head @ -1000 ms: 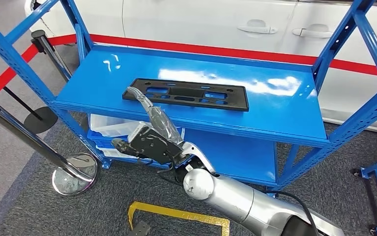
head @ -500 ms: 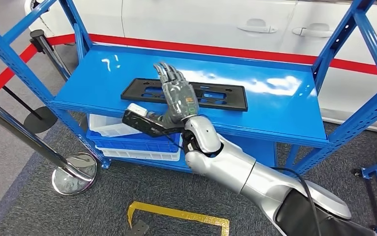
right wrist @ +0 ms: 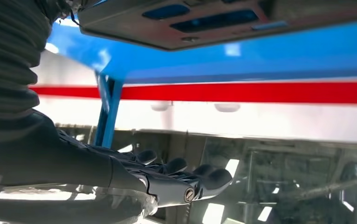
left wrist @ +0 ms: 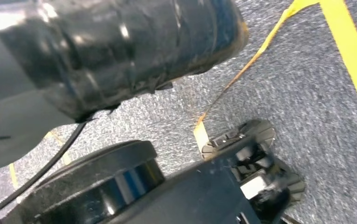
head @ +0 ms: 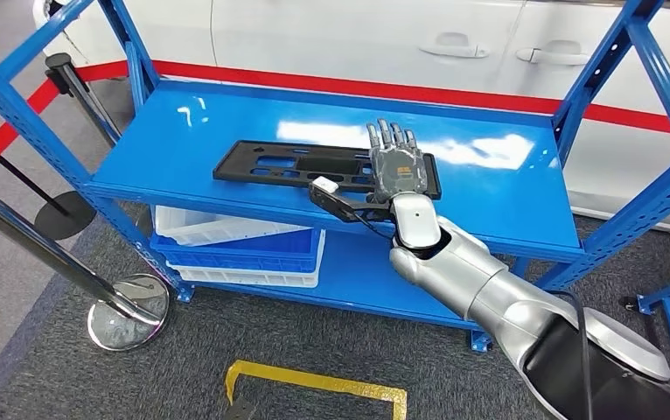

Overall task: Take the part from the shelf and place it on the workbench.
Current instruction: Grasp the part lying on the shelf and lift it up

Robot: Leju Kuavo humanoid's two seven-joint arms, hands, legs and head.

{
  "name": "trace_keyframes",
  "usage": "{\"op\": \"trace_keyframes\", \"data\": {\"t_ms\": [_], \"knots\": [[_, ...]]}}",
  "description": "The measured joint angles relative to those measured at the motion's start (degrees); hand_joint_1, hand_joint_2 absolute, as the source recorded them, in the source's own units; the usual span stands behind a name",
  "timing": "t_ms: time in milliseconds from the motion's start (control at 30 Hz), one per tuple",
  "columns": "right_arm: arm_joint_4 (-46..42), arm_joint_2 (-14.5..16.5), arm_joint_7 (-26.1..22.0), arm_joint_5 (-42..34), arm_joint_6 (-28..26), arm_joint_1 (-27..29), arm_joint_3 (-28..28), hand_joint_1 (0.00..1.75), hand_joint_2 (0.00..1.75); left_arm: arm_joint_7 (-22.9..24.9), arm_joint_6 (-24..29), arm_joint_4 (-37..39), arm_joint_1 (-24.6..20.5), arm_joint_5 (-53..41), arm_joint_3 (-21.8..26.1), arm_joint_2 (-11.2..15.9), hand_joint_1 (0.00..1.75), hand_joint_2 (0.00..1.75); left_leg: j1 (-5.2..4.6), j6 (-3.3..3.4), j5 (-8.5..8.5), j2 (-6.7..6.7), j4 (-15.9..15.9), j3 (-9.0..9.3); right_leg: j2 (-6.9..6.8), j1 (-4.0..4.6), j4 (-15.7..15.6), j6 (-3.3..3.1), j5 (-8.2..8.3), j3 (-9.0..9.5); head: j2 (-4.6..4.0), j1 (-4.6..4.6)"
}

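Our right hand [head: 397, 168] hovers flat with fingers spread, holding nothing, over the near end of the black part [head: 314, 166] on the shelf [head: 506, 201]; our left hand's state we cannot tell. We judge the part thin, stiff, light plastic, likely slippery; pinching its long edge just under the palm looks best.

Right hand [head: 396, 166] flat, fingers spread, over right end of black part [head: 314, 166] on blue shelf [head: 226, 131].

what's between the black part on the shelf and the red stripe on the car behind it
In the head view, only bare glossy blue shelf top lies between the black part and the red stripe. The right hand is over the part's right end.
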Motion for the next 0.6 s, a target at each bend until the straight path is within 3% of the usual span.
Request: {"op": "trace_keyframes", "data": {"t_ms": [67,100,167,233,267,300,333,400,533,600], "knots": [[0.4,-1.2,0.6,1.0,1.9,0.0,0.0,0.0,1.75,-0.1,0.0,0.0,0.1,-0.2,0.0,0.0,0.0,0.0,0.28,0.5,0.37,0.07,-0.9,0.56,-0.09,0.05,0.9,0.56,-0.77,-0.32,0.0,0.16],[0.5,-1.9,0.8,1.5,2.8,0.1,0.0,0.0,1.75,-0.1,0.1,0.0,0.2,-0.3,0.0,0.0,0.0,0.0,0.41,0.84,0.54,0.11,-1.4,0.89,-0.14,0.1,2.8,0.76,-1.94,-1.17,0.0,0.33],[1.0,-3.3,1.0,2.1,3.9,0.6,0.0,0.0,1.75,-0.4,0.0,0.0,0.5,-0.4,0.0,0.0,0.0,0.0,0.39,1.34,0.55,0.14,-1.7,1.23,-0.22,0.09,9.5,0.95,-5.12,-4.37,0.0,0.57],[1.2,-4.8,1.1,2.4,4.4,2.0,0.0,0.0,1.75,-1.0,-0.1,0.1,1.2,-0.1,0.0,0.1,0.0,0.0,0.34,1.64,0.35,0.1,-1.5,1.29,-0.24,0.0,14.7,1.11,-6.44,-7.16,0.0,0.62],[1.3,-5.6,1.1,2.5,4.6,2.8,0.0,0.0,1.75,-1.3,-0.3,0.1,1.6,-0.1,0.0,0.2,0.0,0.0,0.35,1.67,0.21,0.02,-1.3,1.3,-0.26,-0.09,14.6,1.18,-5.66,-7.29,0.0,0.66],[1.3,-6.4,1.1,2.7,4.7,3.5,0.0,0.0,1.75,-1.5,-0.6,0.1,2.0,-0.2,0.0,0.3,0.0,0.0,0.36,1.62,0.02,-0.07,-1.0,1.3,-0.29,-0.2,12.4,1.24,-3.98,-6.35,0.0,0.68],[1.4,-7.0,1.1,2.8,4.9,3.9,0.0,0.0,1.75,-1.6,-0.8,0.1,2.4,-0.4,0.0,0.4,0.0,0.0,0.38,1.49,-0.25,-0.14,-0.7,1.28,-0.34,-0.34,8.8,1.28,-2.0,-4.7,0.0,0.71],[1.4,-8.0,1.1,3.1,5.1,4.3,-0.1,0.0,1.75,-1.6,-1.1,0.1,2.7,-1.0,0.0,0.6,0.0,0.0,0.22,0.96,-0.91,-0.18,0.3,1.02,-0.36,-0.38,2.9,1.12,0.06,-1.74,0.0,0.69],[1.3,-9.2,1.1,3.6,5.4,5.6,-1.0,0.0,1.75,-1.4,-1.3,0.1,2.7,-1.2,0.0,0.9,0.0,0.0,0.06,0.23,-1.39,-0.11,0.9,0.79,-0.19,-0.13,1.1,0.2,0.12,-0.79,0.0,0.67],[1.0,-9.7,1.1,3.6,5.4,6.0,-1.8,0.0,1.75,-1.3,-1.3,0.1,2.8,-1.3,0.0,1.0,0.0,0.0,0.17,-0.29,-2.73,0.0,2.8,0.09,-0.22,-0.36,1.0,-0.33,0.2,-0.65,0.0,0.52]]}}
